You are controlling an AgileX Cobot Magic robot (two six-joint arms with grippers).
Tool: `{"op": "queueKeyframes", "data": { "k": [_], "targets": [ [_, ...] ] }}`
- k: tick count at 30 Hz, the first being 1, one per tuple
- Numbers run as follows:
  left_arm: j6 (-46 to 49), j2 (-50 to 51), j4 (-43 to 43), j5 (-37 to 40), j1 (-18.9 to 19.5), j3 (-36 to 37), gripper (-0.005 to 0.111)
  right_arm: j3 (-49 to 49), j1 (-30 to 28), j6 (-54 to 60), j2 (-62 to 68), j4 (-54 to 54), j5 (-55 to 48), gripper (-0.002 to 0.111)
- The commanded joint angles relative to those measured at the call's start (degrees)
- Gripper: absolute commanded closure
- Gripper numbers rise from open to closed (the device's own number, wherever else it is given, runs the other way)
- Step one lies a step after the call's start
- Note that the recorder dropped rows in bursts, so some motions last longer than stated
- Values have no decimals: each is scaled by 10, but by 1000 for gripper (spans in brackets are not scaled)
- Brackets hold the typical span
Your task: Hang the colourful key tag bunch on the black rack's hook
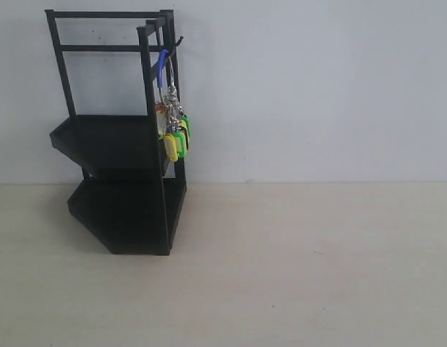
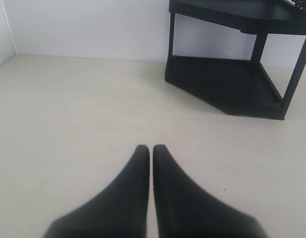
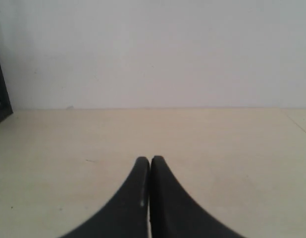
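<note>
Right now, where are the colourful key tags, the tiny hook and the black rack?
colourful key tag bunch (image 1: 174,137): exterior view, on the yellow and green tags.
hook (image 1: 179,41): exterior view, on its upturned tip.
black rack (image 1: 111,141): exterior view, on the upper shelf's front wall.

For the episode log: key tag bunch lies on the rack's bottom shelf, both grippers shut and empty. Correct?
No. The exterior view shows the colourful key tag bunch hanging by its blue loop near the top of the black rack, not on the bottom shelf. Left gripper and right gripper are shut and empty.
</note>
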State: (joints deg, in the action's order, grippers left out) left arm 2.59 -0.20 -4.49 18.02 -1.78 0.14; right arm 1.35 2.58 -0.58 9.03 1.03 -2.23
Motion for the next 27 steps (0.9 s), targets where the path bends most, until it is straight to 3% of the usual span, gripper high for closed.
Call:
{"op": "queueKeyframes", "data": {
  "k": [1, 9, 27],
  "targets": [
    [0, 2, -4, -4, 2, -1, 102, -14, -10, 12, -49, 0, -37, 108],
    [0, 2, -4, -5, 2, -1, 102, -14, -15, 11, -90, -1, -170, 108],
    [0, 2, -4, -4, 2, -1, 102, -14, -33, 10, -90, -3, -175, 108]
  ]
}}
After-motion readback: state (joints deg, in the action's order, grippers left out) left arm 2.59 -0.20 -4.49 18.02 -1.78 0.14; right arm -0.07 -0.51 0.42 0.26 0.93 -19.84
